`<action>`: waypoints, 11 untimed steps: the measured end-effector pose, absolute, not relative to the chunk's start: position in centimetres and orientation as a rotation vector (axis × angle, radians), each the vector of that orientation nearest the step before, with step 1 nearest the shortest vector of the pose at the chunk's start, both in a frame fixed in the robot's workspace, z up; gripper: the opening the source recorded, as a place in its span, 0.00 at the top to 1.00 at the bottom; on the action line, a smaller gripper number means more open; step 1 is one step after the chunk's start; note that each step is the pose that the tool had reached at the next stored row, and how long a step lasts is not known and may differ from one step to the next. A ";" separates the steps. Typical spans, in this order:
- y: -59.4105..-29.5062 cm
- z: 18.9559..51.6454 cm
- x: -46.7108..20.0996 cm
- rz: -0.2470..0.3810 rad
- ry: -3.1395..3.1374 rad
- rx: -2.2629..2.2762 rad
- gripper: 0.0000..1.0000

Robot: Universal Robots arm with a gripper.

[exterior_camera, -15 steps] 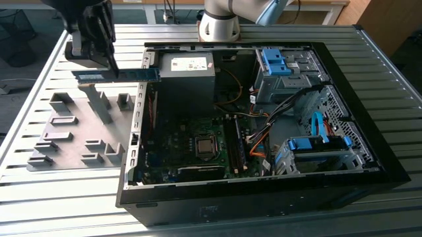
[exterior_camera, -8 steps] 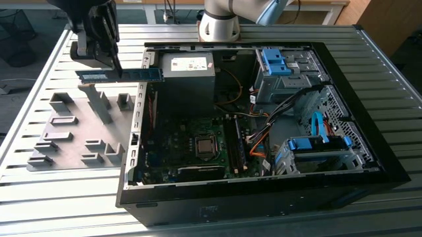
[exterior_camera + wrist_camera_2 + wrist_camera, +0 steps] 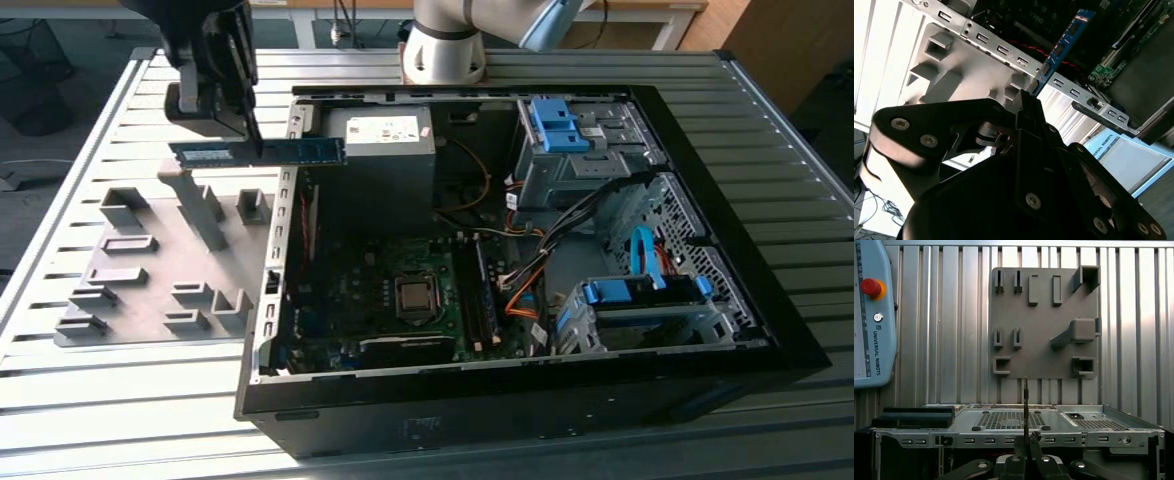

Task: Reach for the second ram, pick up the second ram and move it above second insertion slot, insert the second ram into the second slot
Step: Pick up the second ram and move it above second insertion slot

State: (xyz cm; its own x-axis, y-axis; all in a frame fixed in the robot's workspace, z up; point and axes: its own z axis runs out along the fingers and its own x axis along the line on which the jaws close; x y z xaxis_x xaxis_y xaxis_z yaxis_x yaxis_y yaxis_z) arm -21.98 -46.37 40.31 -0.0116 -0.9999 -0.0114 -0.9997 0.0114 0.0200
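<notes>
- The second ram [image 3: 300, 151] is clamped between the fingers [image 3: 1027, 107] of the gripper [image 3: 254, 140], gripped around mid-length as seen in the exterior view.
- The stick is held in the air at the upper left of the exterior view, long axis level and clear of everything beneath it.
- In that view it is seen across the line of the left wall of the open computer case [image 3: 534, 400]. One end is towards the grey fixture board [image 3: 147, 270], the other towards the case interior.
- The motherboard [image 3: 387, 290] is seen lower centre in the exterior view, well apart from the ram. The ram is not seated in any slot.
- In the second wrist view the blue-green board with dark chips [image 3: 1064, 45] is seen sticking out from the fingers towards the case.
- In the first wrist view the ram [image 3: 1025, 405] is seen edge-on as a thin line coming out from between the fingers [image 3: 1035, 441], with the case wall [image 3: 1004, 425] and fixture board [image 3: 1044, 325] beyond.
- A teach pendant [image 3: 869, 315] is seen on the slatted counter [image 3: 944, 340], apart from the fixture board.
- The robot base [image 3: 447, 45] is seen top centre in the exterior view, behind the case.
</notes>
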 end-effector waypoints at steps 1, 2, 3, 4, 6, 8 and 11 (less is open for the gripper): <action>-46.4 40.3 -21.8 -0.035 -2.230 2.204 0.86; -46.4 40.3 -21.7 -0.035 -2.230 2.204 0.86; -46.4 40.3 -21.5 -0.035 -2.230 2.204 0.86; -46.4 40.3 -21.4 -0.035 -2.230 2.204 0.86; -46.4 40.3 -21.1 -0.035 -2.230 2.204 0.86; -46.4 40.3 -20.8 -0.035 -2.230 2.204 0.86; -46.4 40.3 -20.2 -0.035 -2.230 2.204 0.86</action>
